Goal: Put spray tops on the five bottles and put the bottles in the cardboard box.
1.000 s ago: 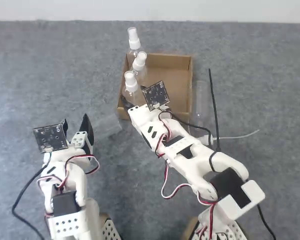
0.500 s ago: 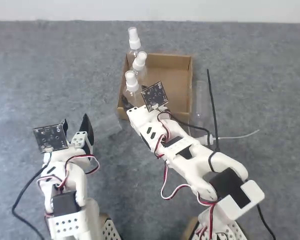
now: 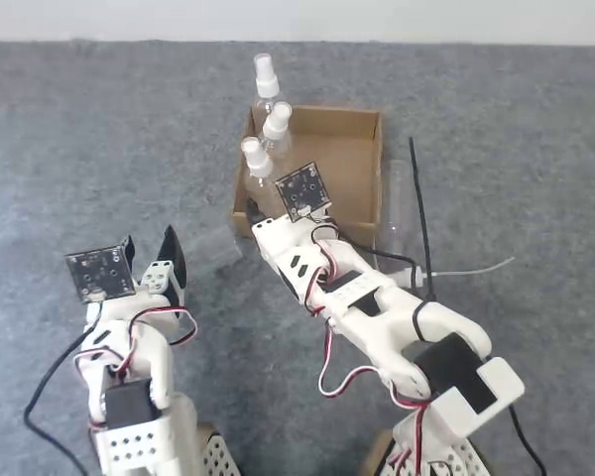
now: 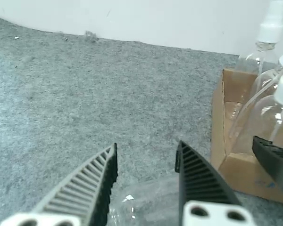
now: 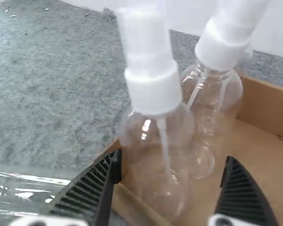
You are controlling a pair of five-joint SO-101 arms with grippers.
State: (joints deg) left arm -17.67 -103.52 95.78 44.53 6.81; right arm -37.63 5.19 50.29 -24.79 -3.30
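Nudged slightly along the left edge of the cardboard box, the spray-topped bottle stands by its near corner, between the spread jaws of our right gripper. Our left gripper hangs part open above the carpet.

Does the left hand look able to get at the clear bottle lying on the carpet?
Probably yes: the left hand is open, the lying bottle sits just ahead of it, and nothing lies between them.

Grey carpet runs back to a white wall.
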